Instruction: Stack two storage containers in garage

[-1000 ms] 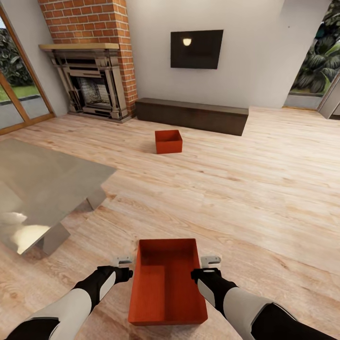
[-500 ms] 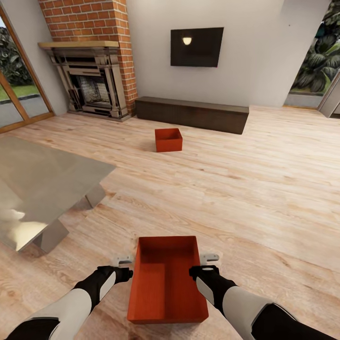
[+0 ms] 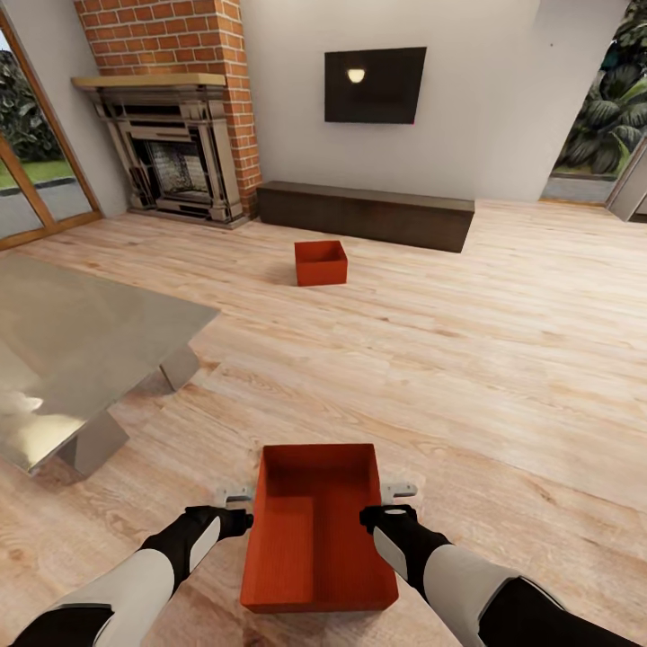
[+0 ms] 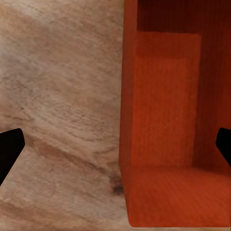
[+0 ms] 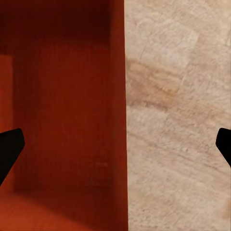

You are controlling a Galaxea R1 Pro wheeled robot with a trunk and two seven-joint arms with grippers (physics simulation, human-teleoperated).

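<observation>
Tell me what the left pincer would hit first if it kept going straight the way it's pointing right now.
Most likely the near storage container's side wall: in the left wrist view that rim runs between the left pincer and its open fingers, one over the wood floor, one over the bin's inside. Depth is unclear.

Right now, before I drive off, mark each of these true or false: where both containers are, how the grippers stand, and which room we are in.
1. One storage container sits between the left gripper and the right gripper. True.
2. The other storage container is stacked on the first. False: it stands apart on the wood floor, near the dark bench.
3. Both grippers are shut. False: in each wrist view the fingers are wide apart, straddling a container wall.
4. We are in the garage. False: the brick fireplace and wall TV show the living room.
5. The near container is empty. True.
</observation>
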